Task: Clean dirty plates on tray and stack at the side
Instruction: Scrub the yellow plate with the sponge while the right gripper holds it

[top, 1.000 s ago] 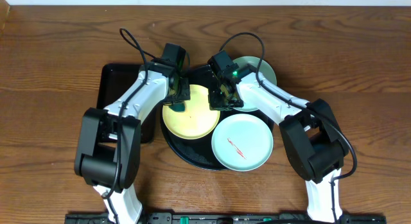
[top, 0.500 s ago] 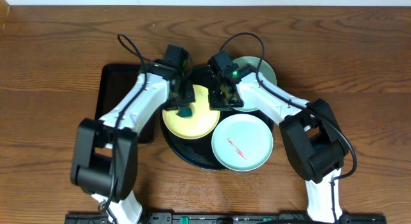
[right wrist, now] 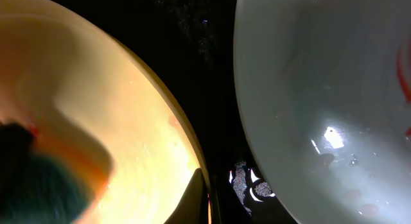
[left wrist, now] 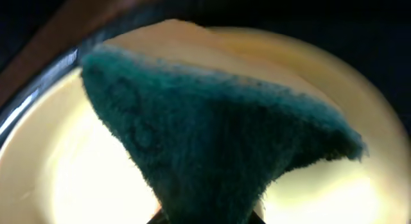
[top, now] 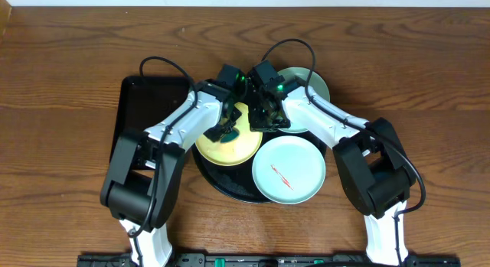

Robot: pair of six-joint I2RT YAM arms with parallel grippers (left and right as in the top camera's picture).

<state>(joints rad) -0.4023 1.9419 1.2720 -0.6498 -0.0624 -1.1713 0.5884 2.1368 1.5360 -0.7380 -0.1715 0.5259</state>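
The overhead view shows the left claw (top: 223,131) with a green sponge over the yellow plate (top: 237,151) on the round tray (top: 220,187), and the left wrist view shows it close up: a dark green sponge (left wrist: 212,140) with a pale yellow back is pinched in that claw and sits low over the plate's bowl. From above, the right claw (top: 266,118) is at the yellow plate's right rim; its wrist view shows two dark fingertips (right wrist: 198,192) at that rim, and we cannot tell whether the claw is pinching it. A front mint plate (top: 298,161) with a red smear (top: 280,175) overlaps the tray's near edge, and a back mint plate (top: 314,87) lies at its far right. A rectangular tray (top: 138,114) rests on the tabletop (top: 69,83) to the left.
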